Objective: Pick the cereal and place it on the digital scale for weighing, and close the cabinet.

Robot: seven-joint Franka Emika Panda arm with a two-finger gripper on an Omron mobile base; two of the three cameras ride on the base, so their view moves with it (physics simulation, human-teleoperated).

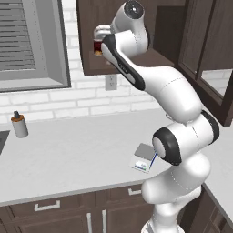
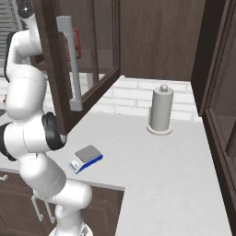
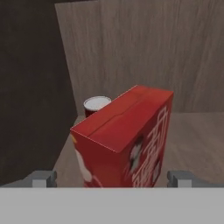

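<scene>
The cereal [image 3: 124, 140], one red box, stands upright on the shelf inside the cabinet [image 1: 91, 50], and you see it from above in the hand view with one corner turned toward you. One dark can [image 3: 96, 106] with a pale lid stands just behind the box, close to its left rear edge. The hand [image 3: 112, 178] is released: its two fingertips [image 3: 43, 178] sit wide apart at either side of the box, not gripping it. You have one digital scale [image 2: 85, 158] lying flat on the worktop [image 2: 166, 175] near its front edge, beside the arm's base. One cabinet door [image 2: 80, 64] stands open, carrying one slim bar handle [image 2: 73, 64]. One paper towel roll [image 2: 160, 110] stands upright by the brick wall, and one small bottle [image 1: 19, 124] stands on the worktop's left side.
</scene>
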